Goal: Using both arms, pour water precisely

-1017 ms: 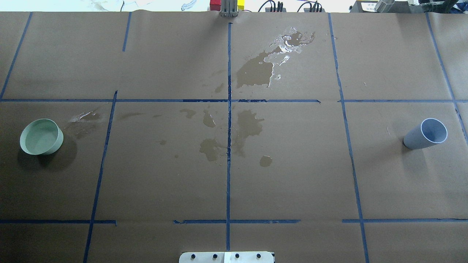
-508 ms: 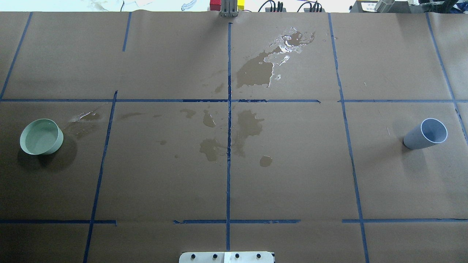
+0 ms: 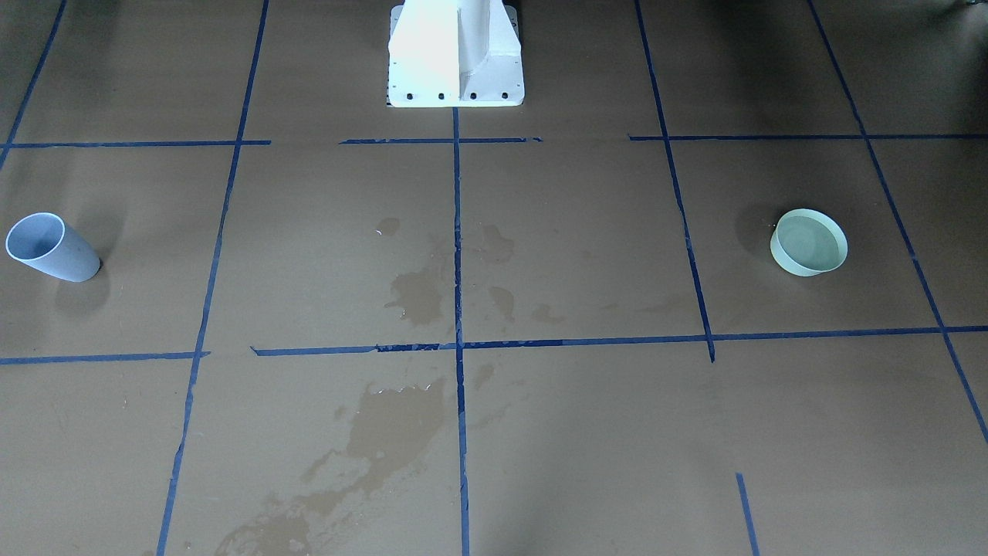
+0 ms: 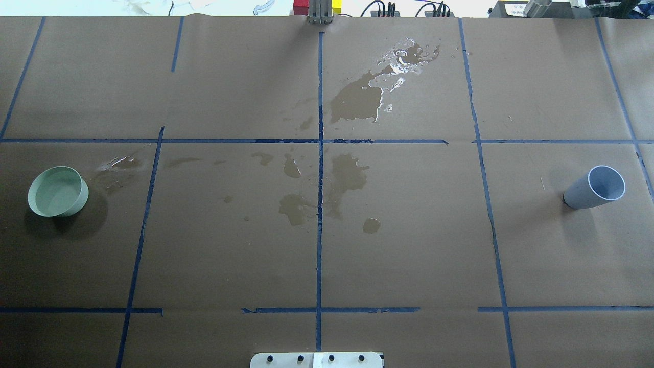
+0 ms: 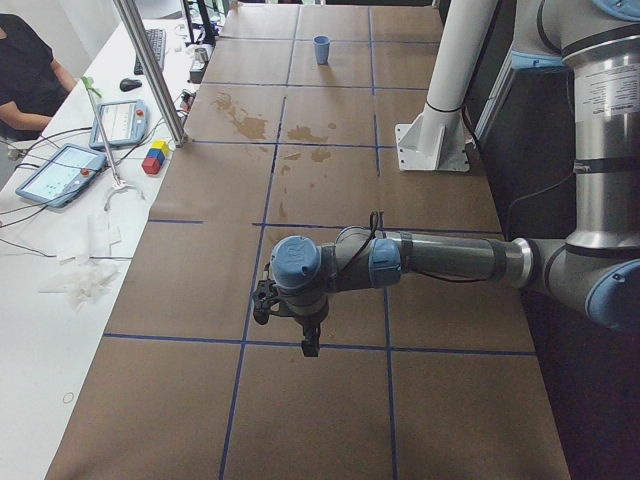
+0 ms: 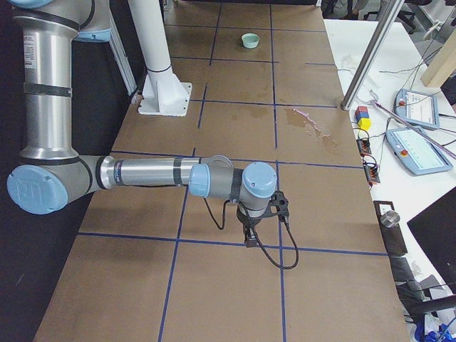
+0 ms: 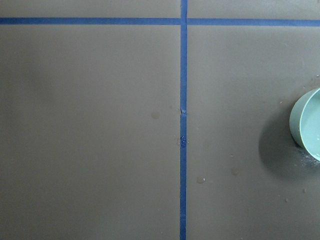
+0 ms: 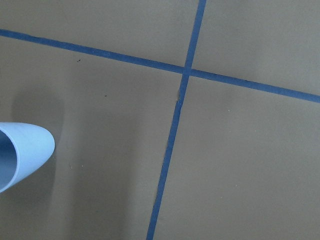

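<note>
Brown paper table [image 4: 204, 245], blue tape [image 4: 319, 255], white bench [image 5: 60, 250]

Left arm [image 5: 455, 260] and right arm [image 6: 146, 172] — silver-grey tubes beside a white pedestal [image 3: 455, 46].
Pale blue round caps [image 5: 297, 262] close the joints, and dark rings band the tubes where segments meet. Each wrist ends in a small black tool — the left gripper [image 5: 309, 345] and the right gripper [image 6: 251, 241]. A black cable [image 6: 283, 258] trails from the right wrist; dark bolts [image 3: 441, 96] line the pedestal's square base plate [image 3: 494, 86].
</note>
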Controlling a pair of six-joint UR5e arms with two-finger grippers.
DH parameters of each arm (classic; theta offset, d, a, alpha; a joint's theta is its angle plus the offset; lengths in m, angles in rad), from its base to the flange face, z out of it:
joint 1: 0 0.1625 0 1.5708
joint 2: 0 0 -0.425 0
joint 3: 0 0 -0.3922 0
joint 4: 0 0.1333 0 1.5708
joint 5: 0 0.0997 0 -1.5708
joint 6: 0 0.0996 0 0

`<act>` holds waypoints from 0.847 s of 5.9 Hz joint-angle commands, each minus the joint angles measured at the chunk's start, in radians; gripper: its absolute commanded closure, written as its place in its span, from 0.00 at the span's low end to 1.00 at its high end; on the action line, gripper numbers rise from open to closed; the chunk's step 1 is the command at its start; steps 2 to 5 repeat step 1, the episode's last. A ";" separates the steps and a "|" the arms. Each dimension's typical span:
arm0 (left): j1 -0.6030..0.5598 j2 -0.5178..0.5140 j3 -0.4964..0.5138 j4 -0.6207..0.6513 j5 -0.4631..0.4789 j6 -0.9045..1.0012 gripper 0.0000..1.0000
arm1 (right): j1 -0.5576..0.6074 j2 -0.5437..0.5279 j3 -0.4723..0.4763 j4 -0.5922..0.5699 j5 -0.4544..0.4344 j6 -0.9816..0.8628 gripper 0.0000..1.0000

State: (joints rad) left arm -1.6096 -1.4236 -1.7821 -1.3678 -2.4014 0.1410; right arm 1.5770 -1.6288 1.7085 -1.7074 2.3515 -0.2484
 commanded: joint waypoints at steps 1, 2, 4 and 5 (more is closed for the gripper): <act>0.000 0.000 -0.008 0.001 0.001 0.000 0.00 | 0.000 0.004 0.003 0.000 -0.001 0.000 0.00; 0.000 0.000 -0.008 0.001 0.001 0.000 0.00 | 0.000 0.004 0.003 0.000 -0.001 0.000 0.00; 0.000 0.000 -0.008 0.001 0.001 0.000 0.00 | 0.000 0.004 0.003 0.000 -0.001 0.000 0.00; 0.000 0.000 -0.008 0.001 0.001 0.000 0.00 | 0.000 0.004 0.003 0.000 -0.001 0.000 0.00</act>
